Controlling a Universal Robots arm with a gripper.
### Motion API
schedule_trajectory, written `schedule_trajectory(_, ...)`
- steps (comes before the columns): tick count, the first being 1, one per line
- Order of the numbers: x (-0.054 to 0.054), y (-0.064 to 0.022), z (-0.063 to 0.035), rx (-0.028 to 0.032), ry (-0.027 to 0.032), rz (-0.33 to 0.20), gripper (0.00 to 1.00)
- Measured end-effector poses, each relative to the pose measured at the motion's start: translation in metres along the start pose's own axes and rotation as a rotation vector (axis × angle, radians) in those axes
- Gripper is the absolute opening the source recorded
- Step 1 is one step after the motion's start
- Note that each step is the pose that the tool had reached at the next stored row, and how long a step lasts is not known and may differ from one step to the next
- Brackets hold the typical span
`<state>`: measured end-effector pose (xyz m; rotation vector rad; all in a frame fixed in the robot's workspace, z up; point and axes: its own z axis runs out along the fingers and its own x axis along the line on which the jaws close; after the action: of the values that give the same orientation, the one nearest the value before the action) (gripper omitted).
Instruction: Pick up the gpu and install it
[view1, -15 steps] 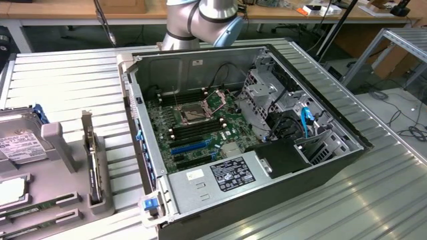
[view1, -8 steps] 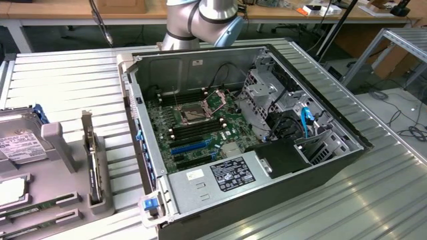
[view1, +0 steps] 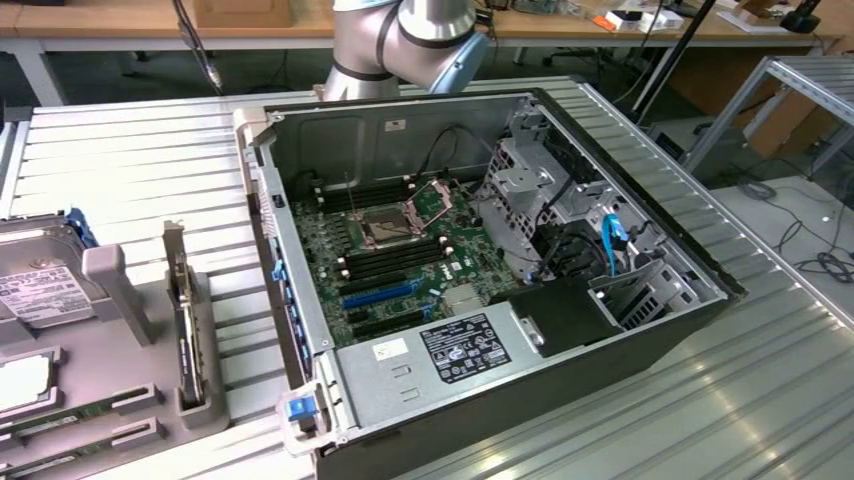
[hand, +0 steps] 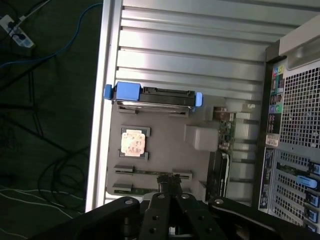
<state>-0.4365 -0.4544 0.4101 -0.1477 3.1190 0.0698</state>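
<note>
Clenched gripper (hand: 169, 181) (nothing gripped) hangs above the parts tray, at 8 o'clock of the case (view1: 627, 350).

The open case (view1: 561, 390) lies on the slatted table (view1: 134, 170), with the parts tray (view1: 134, 340) beside it at the exterior view's left. My arm (view1: 400, 40) stands behind the case. On the tray, an upright card (view1: 183, 320) stands along the side nearest the case. My claw (hand: 171, 184) hangs above the tray, with memory sticks lying near the processor (hand: 134, 142).
</note>
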Motion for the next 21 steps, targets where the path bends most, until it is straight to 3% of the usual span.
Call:
schedule_trajectory(4,0.0,-0.0001,0.0,0.0,0.0,0.0,0.11)
schedule_trajectory(6,0.0004,-0.0047,-0.0003,0.0,0.0,0.0,0.11)
schedule_trajectory(18,0.0005,-0.0049,-0.0002,0.0,0.0,0.0,0.11)
schedule_trajectory(20,0.0004,-0.0049,-0.0002,0.0,0.0,0.0,0.11)
schedule_trajectory(21,0.0004,-0.0049,-0.0002,0.0,0.0,0.0,0.17)
